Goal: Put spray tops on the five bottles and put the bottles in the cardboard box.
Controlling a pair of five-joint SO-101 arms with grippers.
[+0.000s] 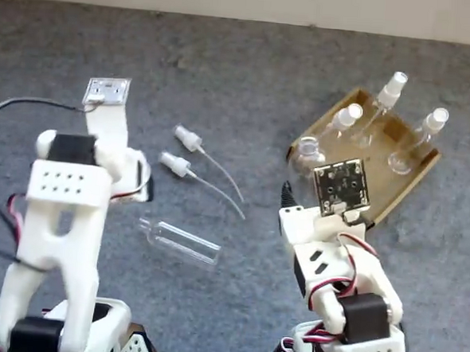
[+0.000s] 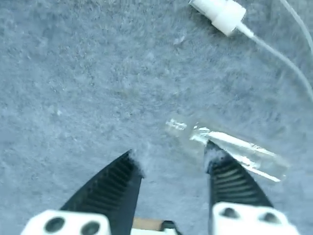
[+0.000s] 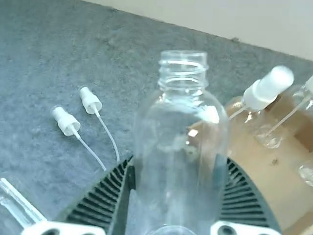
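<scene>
Left end effector [image 2: 170, 152] hangs low over the bench [image 1: 250, 65], jaws apart. The lying bottle [image 2: 234, 152] is on its side mid-bench, toward the near edge, neck just past one fingertip and body outside the gap. Right end effector [image 3: 178, 166] is clamped on an upright open bottle [image 3: 178, 122] with no top, at the left corner of the cardboard box [image 1: 402, 182]. The box is toward the far right corner of the bench, with three capped bottles [image 1: 388, 94] standing in it. Two loose spray tops [image 1: 188, 139] lie mid-bench, beyond the lying bottle.
</scene>
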